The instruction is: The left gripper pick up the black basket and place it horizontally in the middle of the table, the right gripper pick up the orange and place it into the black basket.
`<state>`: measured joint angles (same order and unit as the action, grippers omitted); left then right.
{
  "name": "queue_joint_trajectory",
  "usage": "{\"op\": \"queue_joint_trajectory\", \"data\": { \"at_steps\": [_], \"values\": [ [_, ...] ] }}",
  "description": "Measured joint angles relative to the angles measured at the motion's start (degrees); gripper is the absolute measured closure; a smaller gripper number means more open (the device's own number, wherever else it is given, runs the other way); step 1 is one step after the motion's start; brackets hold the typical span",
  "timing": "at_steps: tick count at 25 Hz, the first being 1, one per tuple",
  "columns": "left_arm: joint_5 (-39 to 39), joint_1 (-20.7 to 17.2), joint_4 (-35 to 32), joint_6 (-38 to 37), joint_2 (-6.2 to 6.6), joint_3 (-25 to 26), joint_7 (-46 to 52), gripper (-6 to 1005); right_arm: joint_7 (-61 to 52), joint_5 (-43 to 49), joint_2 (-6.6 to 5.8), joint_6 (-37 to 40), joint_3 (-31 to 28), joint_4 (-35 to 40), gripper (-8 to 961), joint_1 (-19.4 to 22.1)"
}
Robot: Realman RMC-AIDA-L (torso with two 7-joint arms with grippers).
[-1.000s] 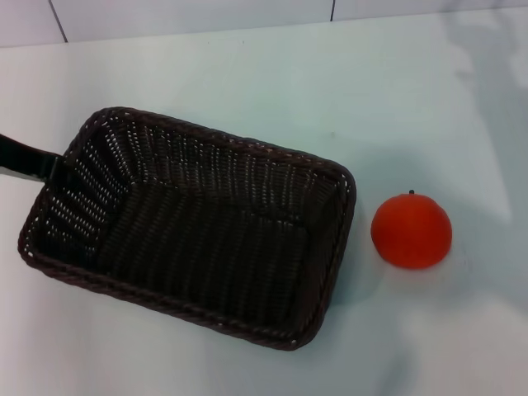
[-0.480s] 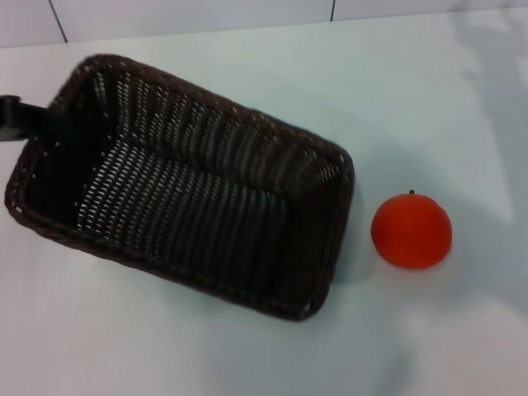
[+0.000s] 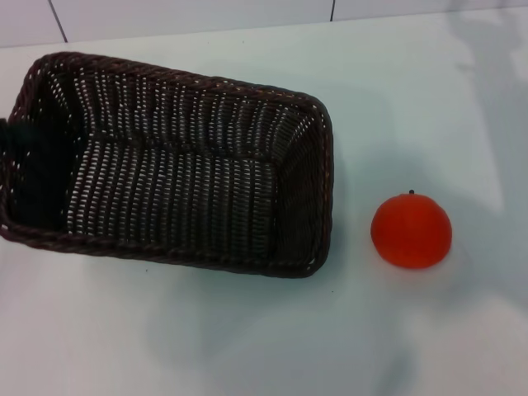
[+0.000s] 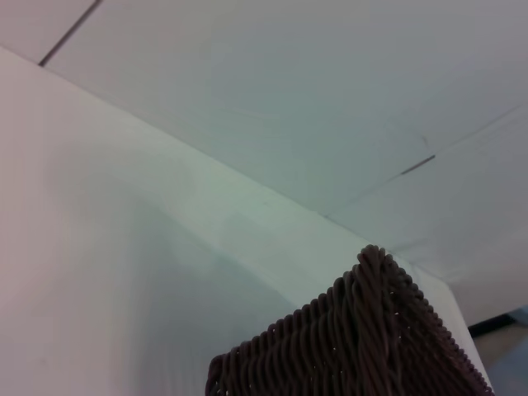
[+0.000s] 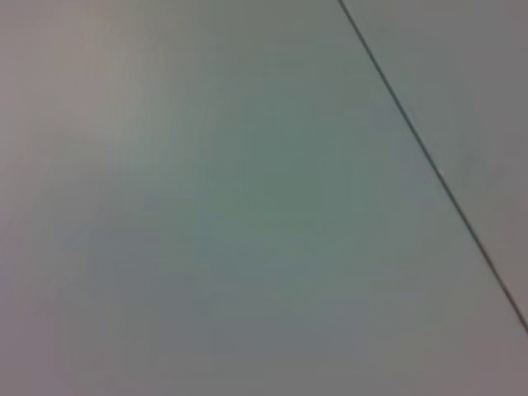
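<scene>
Basket: large rectangular dark brown-black woven wicker basket (image 3: 173, 165) with a braided rim, filling the head view from 9 o'clock to centre; its long side runs roughly across the view, its open top tipped toward the camera so the far wall and floor show.
Basket corner: one braided corner (image 4: 363, 346) shows in the left wrist view, with pale wall panels behind it.
Orange: round, smooth, bright red-orange fruit (image 3: 411, 231) with a tiny dark stem on top, resting on the tabletop at about 4 o'clock, near the basket's right end wall and apart from it.
Tabletop: smooth, pale white-greenish glossy surface (image 3: 272, 330), carrying only the orange.
Left pincer: black arm end (image 3: 10, 136), a dark block at 9 o'clock against the basket's left end wall; it is pinching the rim and holding the basket up.
Right pincer: out of sight in every view; the right wrist view shows only a pale flat surface crossed by one dark seam.
</scene>
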<state>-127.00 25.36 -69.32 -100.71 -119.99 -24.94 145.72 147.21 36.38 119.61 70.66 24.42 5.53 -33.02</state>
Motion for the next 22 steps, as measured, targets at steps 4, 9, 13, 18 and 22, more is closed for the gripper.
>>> {"op": "queue_joint_trajectory", "data": {
  "at_steps": [4,9,13,18,22],
  "values": [
    [2.2,-1.5,1.8,0.6,-0.73,1.1,-0.2,793,0.0,0.0,-0.04,-0.7,0.0,0.0,179,-0.7],
    [3.7,-2.6,3.8,2.4,-1.85,1.4,-0.4,788,0.0,0.0,-0.07,-1.0,0.0,0.1,178,-1.4],
    [3.9,-4.2,4.1,5.2,-3.51,1.3,-0.6,784,0.0,0.0,-0.08,-1.1,0.0,0.0,178,-1.7],
    [5.4,-5.3,7.6,6.2,-3.97,1.1,-2.3,778,0.0,0.0,-0.03,-1.7,0.0,-0.1,178,-1.8],
    [5.8,-6.1,8.9,6.5,-4.11,0.8,-3.1,774,0.0,0.0,0.00,-2.1,0.0,0.0,178,-2.1]
  ]
}}
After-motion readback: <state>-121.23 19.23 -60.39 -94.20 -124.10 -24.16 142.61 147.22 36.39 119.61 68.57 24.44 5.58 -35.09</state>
